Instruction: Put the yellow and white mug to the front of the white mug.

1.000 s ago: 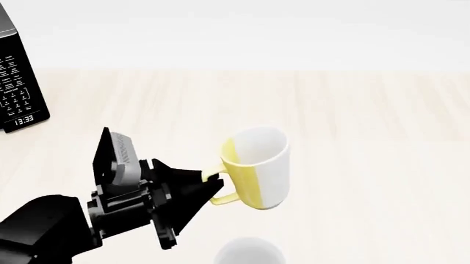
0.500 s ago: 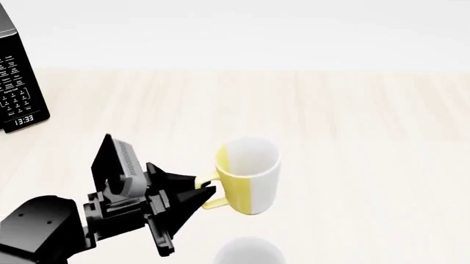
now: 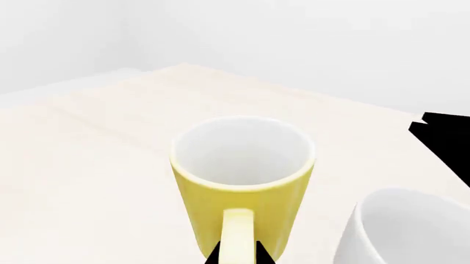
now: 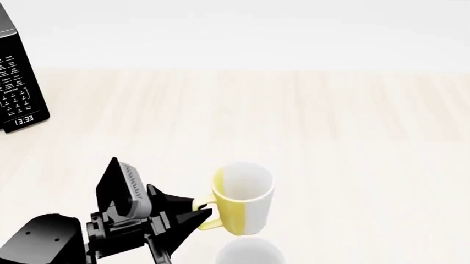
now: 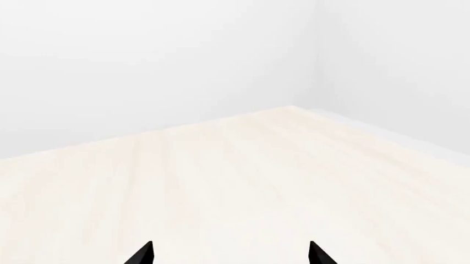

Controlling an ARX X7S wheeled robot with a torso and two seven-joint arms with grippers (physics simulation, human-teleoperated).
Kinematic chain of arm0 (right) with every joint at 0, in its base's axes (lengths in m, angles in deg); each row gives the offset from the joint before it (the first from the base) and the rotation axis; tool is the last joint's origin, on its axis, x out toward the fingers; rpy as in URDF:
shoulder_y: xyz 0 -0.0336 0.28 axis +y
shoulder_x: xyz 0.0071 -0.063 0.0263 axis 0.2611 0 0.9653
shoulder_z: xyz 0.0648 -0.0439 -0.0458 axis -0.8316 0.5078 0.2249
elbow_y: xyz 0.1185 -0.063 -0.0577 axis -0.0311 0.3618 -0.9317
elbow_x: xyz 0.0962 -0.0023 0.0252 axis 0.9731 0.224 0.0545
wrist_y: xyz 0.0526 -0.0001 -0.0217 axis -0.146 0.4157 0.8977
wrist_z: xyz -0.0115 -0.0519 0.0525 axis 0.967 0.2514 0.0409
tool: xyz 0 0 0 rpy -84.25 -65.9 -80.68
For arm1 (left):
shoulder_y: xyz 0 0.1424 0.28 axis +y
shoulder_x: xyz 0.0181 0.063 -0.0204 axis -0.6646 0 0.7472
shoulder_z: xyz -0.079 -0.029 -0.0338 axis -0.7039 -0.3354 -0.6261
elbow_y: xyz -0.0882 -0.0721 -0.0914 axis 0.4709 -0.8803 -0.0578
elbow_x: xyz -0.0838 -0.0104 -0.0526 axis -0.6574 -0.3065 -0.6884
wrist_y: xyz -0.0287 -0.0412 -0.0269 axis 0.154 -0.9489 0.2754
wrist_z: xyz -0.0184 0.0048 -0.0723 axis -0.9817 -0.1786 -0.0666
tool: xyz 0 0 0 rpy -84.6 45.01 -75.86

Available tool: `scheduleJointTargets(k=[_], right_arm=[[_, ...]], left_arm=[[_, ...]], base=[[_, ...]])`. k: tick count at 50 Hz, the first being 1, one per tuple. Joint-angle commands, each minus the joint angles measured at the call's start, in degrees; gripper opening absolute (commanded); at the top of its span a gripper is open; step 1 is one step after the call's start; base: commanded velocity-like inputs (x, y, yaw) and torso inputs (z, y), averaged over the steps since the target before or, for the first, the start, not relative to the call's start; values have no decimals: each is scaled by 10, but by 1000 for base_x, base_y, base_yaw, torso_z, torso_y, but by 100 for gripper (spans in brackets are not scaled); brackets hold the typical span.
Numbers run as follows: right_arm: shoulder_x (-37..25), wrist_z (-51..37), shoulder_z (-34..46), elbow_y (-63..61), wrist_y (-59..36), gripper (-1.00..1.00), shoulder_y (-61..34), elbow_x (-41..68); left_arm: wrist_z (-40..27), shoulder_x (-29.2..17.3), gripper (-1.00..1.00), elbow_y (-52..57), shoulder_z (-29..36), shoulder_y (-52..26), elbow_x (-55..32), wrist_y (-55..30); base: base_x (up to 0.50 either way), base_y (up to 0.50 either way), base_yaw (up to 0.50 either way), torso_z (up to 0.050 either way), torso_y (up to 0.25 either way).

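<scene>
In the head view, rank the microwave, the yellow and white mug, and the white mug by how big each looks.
1. microwave, though cut off by the frame edge.
2. yellow and white mug, gripped by its handle in the left hand.
3. white mug: only its rim shows at the frame's bottom, so its full size is unsure.

The head camera is looking forward and down over the pale table (image 4: 331,137), from farther off. The left wrist camera is sitting close behind the yellow and white mug (image 3: 242,181), sharing it (image 4: 242,203) with the head view. The right wrist camera is facing bare table (image 5: 242,176) and walls.
</scene>
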Motion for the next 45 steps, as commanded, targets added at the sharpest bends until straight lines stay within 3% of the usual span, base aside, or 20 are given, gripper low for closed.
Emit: scheduleJointTargets(k=[1,10,33,45], right_arm=[[-2,-1,2,1,1,100,0,1],[-4,-3,4,0,1,100,0,3],[-8,-9,7,-4,1,100,2,5],[-12,-11,7,-9,2,100,5,7]], left_arm=[[22,30,-100,-99,-6,-15,2,60],[34,52,-100,-170,-7,-29,5,100],[39,71,-100,-199,-10,-32,5,120],[32,75,-100,-204,-46,-24,41,119]], base=[[0,0,0,0,0],[0,0,0,0,0],[0,0,0,0,0],[0,0,0,0,0]])
